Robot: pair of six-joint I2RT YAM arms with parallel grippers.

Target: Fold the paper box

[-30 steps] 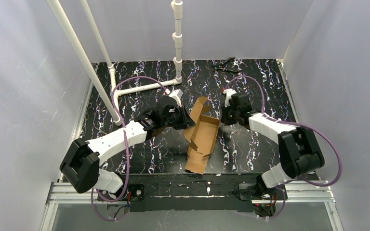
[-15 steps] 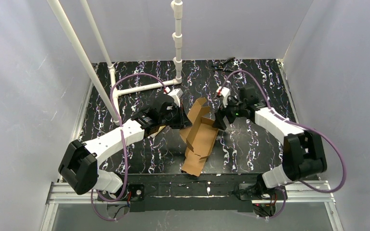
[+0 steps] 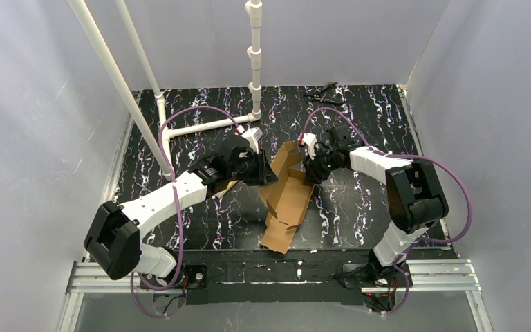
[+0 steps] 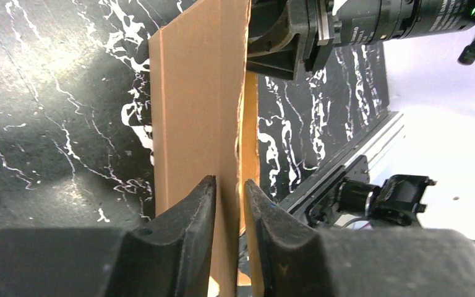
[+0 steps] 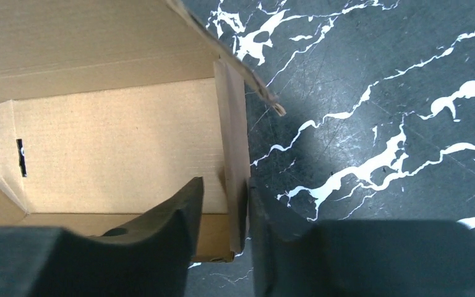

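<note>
The paper box (image 3: 290, 200) is a brown cardboard sheet, partly raised into a trough, lying mid-table with its long axis toward the near edge. My left gripper (image 3: 268, 174) is at the box's far left wall. In the left wrist view its fingers (image 4: 230, 184) stand slightly apart with that wall (image 4: 198, 93) between them. My right gripper (image 3: 309, 173) is at the far end wall. In the right wrist view its jaws (image 5: 224, 185) straddle the upright end wall (image 5: 234, 142): the outer finger touches it and the inner finger stands off over the box floor (image 5: 111, 136).
A white pipe frame (image 3: 207, 126) lies on the black marbled table at the back left, with an upright pipe (image 3: 254, 62) behind the box. A dark hand tool (image 3: 323, 93) lies at the back edge. White walls enclose three sides.
The right gripper swung left onto the box's far end wall, opened wide, then narrowed around it. The left jaws eased slightly apart. The box shifted a little left.
</note>
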